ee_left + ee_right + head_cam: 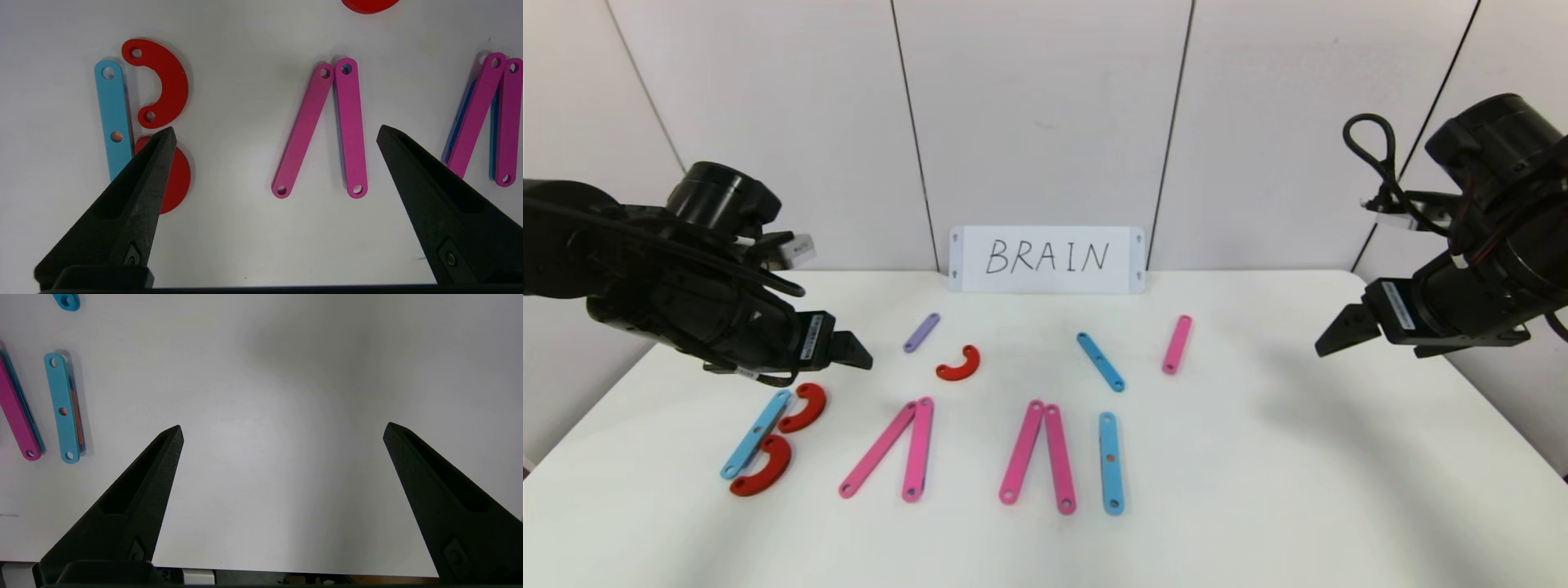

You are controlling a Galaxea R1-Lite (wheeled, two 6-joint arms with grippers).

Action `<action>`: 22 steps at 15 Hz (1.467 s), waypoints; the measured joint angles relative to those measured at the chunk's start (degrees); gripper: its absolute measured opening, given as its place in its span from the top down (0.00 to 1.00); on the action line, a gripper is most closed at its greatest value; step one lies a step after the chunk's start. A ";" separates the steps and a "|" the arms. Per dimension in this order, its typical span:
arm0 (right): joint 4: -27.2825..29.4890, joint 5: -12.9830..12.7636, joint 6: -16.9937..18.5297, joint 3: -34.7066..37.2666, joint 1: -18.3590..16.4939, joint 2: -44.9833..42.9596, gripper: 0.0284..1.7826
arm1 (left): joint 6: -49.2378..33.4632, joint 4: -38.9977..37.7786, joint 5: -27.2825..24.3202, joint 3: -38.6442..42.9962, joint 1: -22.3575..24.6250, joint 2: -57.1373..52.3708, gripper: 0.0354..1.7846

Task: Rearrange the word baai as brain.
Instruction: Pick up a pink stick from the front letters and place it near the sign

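Word baai (923, 449) lay flat across lower centre of head view, built of holed plastic pieces. At left, the B: light-blue strip (756, 433) tilted, two red half-rings (805, 407) touching its right side. Centre, first A (894, 449): two pink strips meeting at top, splayed below. Second A (1039, 453) likewise, right of it. Rightmost, upright light-blue strip (1111, 463) as I.

The lower red half-ring (179, 175) sits half hidden behind the left tool's finger (135, 196) — another red piece (369, 5) is cut off at the edge
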 joint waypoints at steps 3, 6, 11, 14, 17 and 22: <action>-0.09 0.30 0.05 0.22 0.74 0.78 0.04 | 0.09 0.13 0.00 0.13 -0.44 0.27 0.04; -0.06 0.33 0.07 0.22 0.80 1.28 0.04 | 0.61 0.96 0.15 0.77 -0.59 -0.45 0.04; -0.06 0.71 0.09 0.48 1.51 1.39 0.04 | 0.67 0.22 0.69 6.06 -2.47 -3.23 0.04; -0.13 0.93 0.00 1.50 2.86 1.69 0.04 | 0.80 0.29 0.74 7.06 -3.17 -3.19 0.04; -0.17 0.83 -0.11 1.55 3.13 3.18 0.04 | 0.76 0.18 0.76 7.24 -3.50 -1.83 0.04; -0.15 0.30 -0.04 1.30 3.58 5.11 0.04 | 0.74 0.13 0.83 7.33 -4.91 0.13 0.04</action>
